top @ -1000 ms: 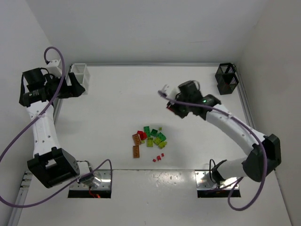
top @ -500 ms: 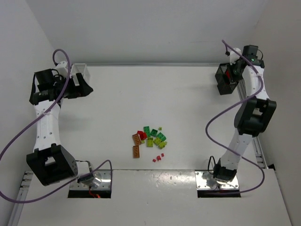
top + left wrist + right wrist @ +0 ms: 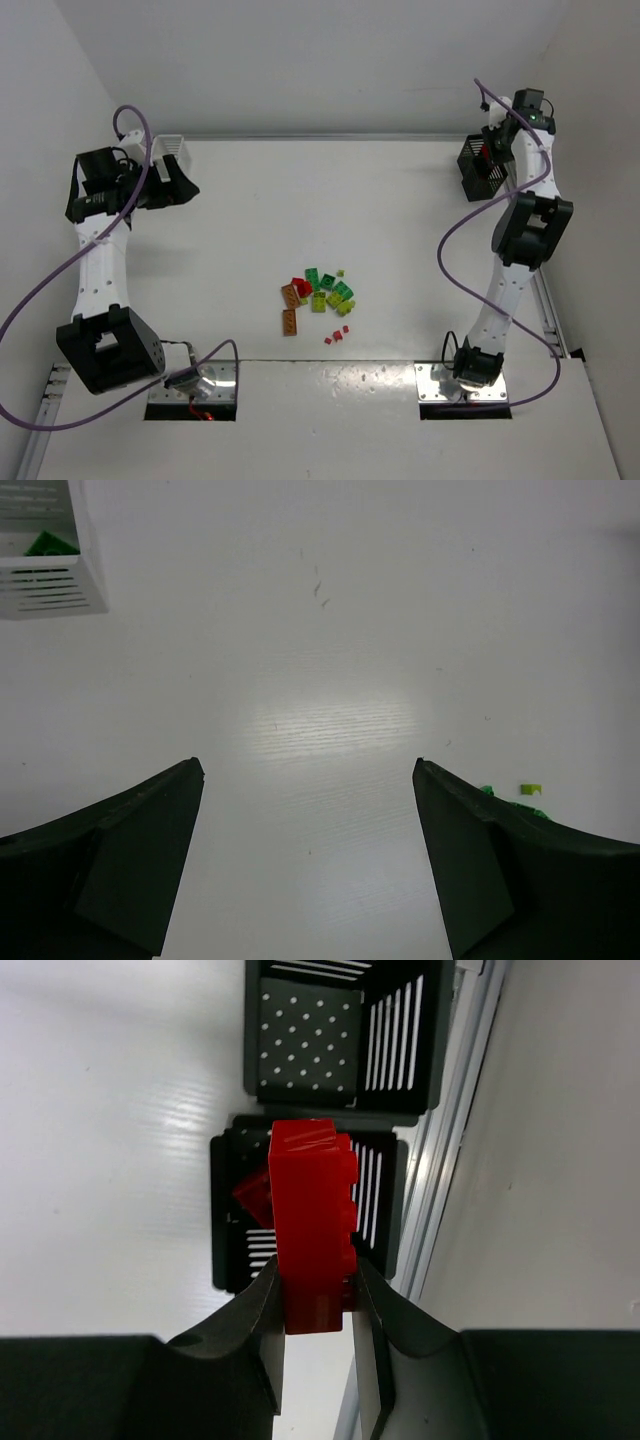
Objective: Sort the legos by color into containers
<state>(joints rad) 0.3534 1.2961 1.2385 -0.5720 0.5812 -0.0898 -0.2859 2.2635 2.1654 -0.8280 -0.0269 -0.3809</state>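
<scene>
Now right fingers [image 3: 258, 1335] pinch a red brick [image 3: 312, 1210], apparently end-down over black bin [image 3: 382, 1200]; left fingers [image 3: 120, 865] spread.

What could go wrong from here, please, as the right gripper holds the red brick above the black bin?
First, the right gripper pinches the red brick at one end only, so on release it may tumble, strike the rim of the black bin and land outside. Second, the bin stands close beside the rail at the table's edge, so a bounced brick might lodge there or leave the table, and a lower approach might nudge the bin.
</scene>
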